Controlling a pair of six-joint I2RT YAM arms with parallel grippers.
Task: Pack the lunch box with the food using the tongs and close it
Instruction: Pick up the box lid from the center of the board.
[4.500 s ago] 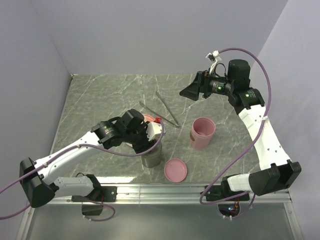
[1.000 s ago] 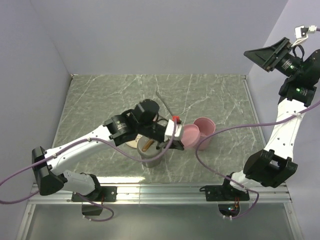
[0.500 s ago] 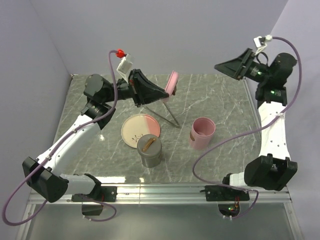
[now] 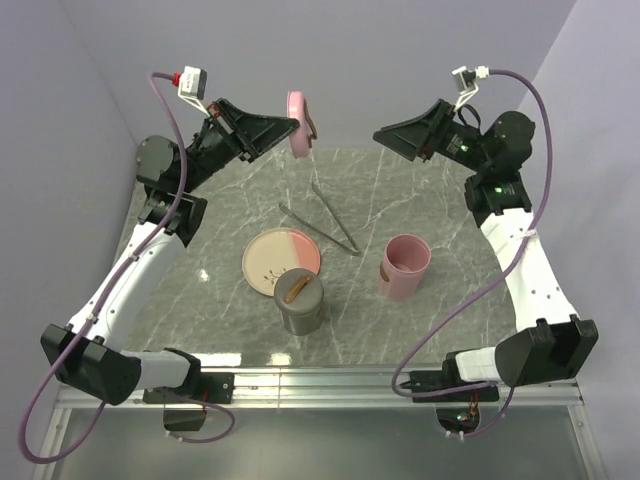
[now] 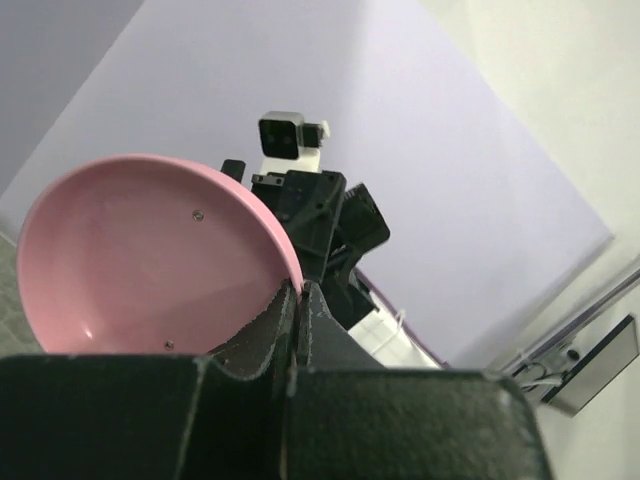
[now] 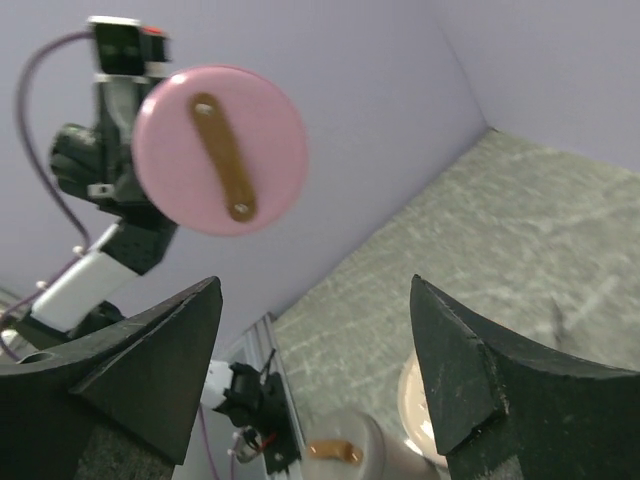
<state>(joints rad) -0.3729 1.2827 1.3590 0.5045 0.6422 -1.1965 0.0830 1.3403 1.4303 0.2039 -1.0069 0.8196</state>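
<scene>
1. My left tool [image 4: 288, 126] is pressed together on the rim of the pink lid [image 4: 297, 122]. It holds the lid on edge, high over the far side of the worktop [image 4: 200, 230].
2. My right tool [image 4: 382, 136] is spread wide with nothing between its fingers. It is raised in the air and faces the lid.
3. The tongs [image 4: 336, 221] lie flat on the worktop between the two arms, below both tools and just beyond the plate [image 4: 262, 258].
4. Their long axis runs diagonally. The joined end points toward me and to the right, near the cup [image 4: 405, 268], and the two tips splay away to the far left.
5. I judge the right arm the one for the pickup. Its tool is free, and the joined end lies on its side, down and to the left of it.
6. The pot [image 4: 302, 310] stands at the plate's near edge with a brown strip on top. I cannot make out any food on the plate.
</scene>
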